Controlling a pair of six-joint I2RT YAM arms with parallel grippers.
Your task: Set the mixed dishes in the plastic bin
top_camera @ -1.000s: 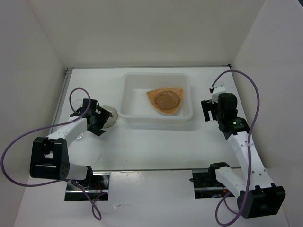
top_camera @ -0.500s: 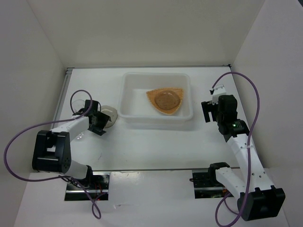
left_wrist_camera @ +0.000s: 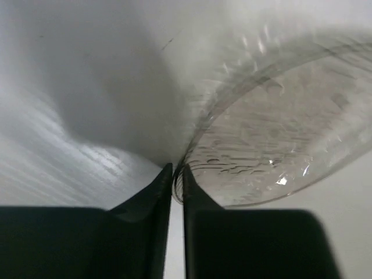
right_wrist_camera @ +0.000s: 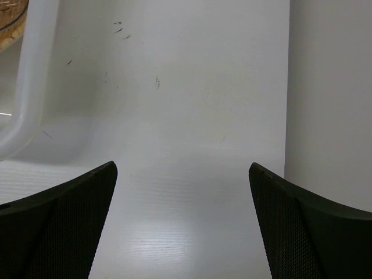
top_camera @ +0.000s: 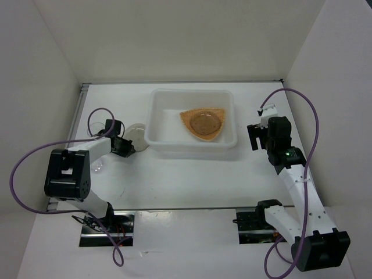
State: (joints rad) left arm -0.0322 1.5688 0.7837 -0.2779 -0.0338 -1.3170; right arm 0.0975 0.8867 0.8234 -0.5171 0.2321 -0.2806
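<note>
Bases of both arms sit at the near edge of the bench (top_camera: pixel 186 180). From there the left arm lies low, elbow out to the left, forearm reaching right. One small clear cup (top_camera: pixel 97 167) sits just beside that forearm. The left fingers (top_camera: pixel 123 146) are pinched almost together on the rim of one greyish translucent saucer (left_wrist_camera: pixel 273 133), just left of the bin (top_camera: pixel 192 92). The right arm stretches away from its base, its right fingers (top_camera: pixel 254 135) spread wide with nothing between them, over the bench just right of the bin. Farther back, one orange-tan plate (top_camera: pixel 203 123) lies inside the bin.
</note>
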